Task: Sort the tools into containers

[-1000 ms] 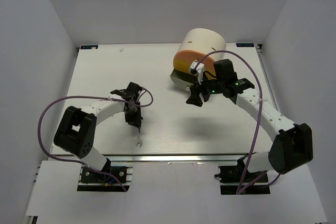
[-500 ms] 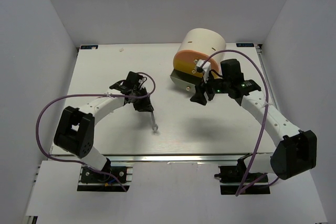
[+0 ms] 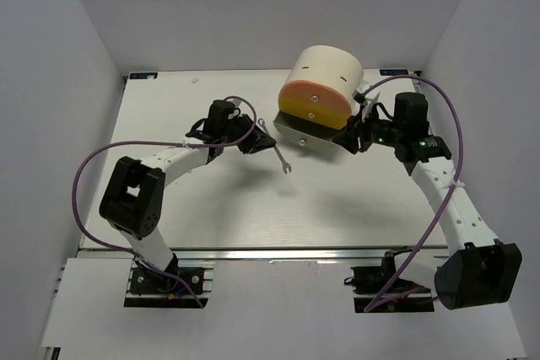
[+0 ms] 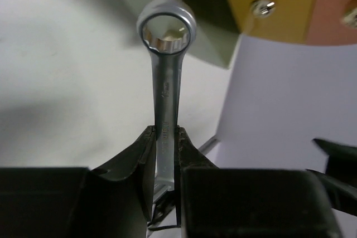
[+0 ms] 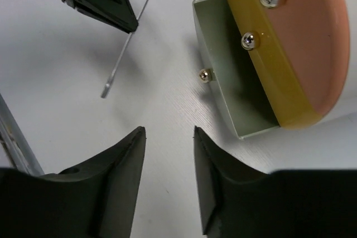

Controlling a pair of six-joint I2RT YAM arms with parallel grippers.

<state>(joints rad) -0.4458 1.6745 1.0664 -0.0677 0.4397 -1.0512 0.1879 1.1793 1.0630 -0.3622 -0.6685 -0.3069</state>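
**Status.** The left gripper is clenched on the shank of a small silver combination wrench. The ring end projects well clear of the fingers. In the overhead view the wrench hangs in the air above the white table, just left of the cream drum-shaped cabinet and not touching it.

**Containers.** The pale grey-blue bottom drawer stands pulled out. The part of its inside that shows holds nothing. The yellow drawer front and the orange drawer front above it sit flush with the drum, so their contents cannot be told.

**Right arm.** The right gripper hovers near the open drawer on its right side. Its fingers are parted and nothing lies between them.

**Progress.** One tool is lifted and carried close to the drawers but not yet deposited. No other tool shows in any view, either on the table or in the visible part of the open drawer. The wrench is therefore probably among the last items to be handled, though the closed drawers prevent confirmation.

**Remaining work.**
- Bring the wrench over the open drawer.
- Release the wrench into the drawer.
- Push the drawer home, probably with the free right arm.
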